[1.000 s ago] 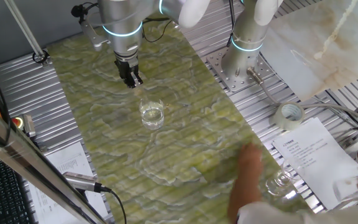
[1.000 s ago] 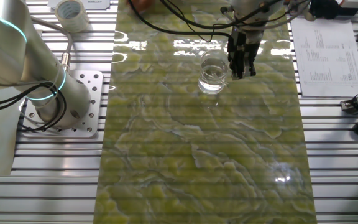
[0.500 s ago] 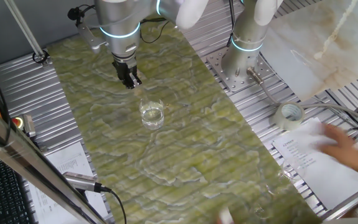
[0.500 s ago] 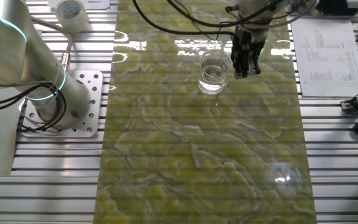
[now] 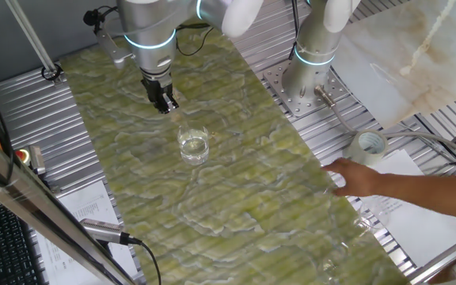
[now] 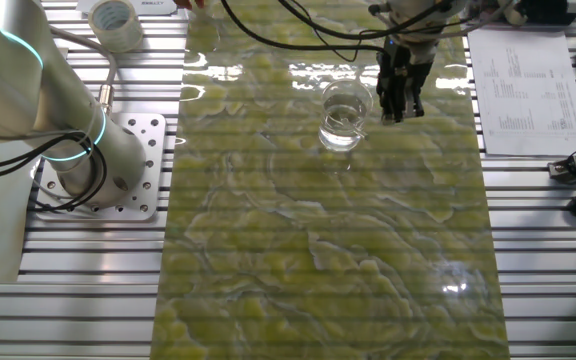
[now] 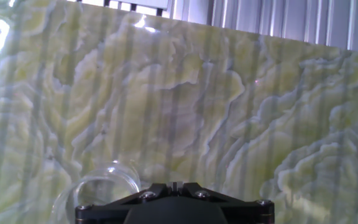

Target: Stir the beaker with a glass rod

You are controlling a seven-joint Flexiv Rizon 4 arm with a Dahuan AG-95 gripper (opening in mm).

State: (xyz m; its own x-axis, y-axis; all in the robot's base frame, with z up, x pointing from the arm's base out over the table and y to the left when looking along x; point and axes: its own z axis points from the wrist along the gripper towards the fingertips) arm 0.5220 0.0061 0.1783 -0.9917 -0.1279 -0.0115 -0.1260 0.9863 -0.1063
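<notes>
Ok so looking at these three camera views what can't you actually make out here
- Glass rod: only faintly discernible in the fixed views; too thin and clear against the patterned mat, so whether the tool holds it is unclear.
- Beaker: liquid level visible in the fixed views; in the hand view only its rim shows.
- Person's hand: motion-blurred; what it reaches for is unclear.

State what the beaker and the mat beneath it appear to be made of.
The beaker: looks like clear glass, see-through with bright glints along its rim. The mat: a glossy green-yellow sheet with marble-like veining; it reflects light, so probably printed plastic or vinyl, though real stone can't be excluded.
</notes>
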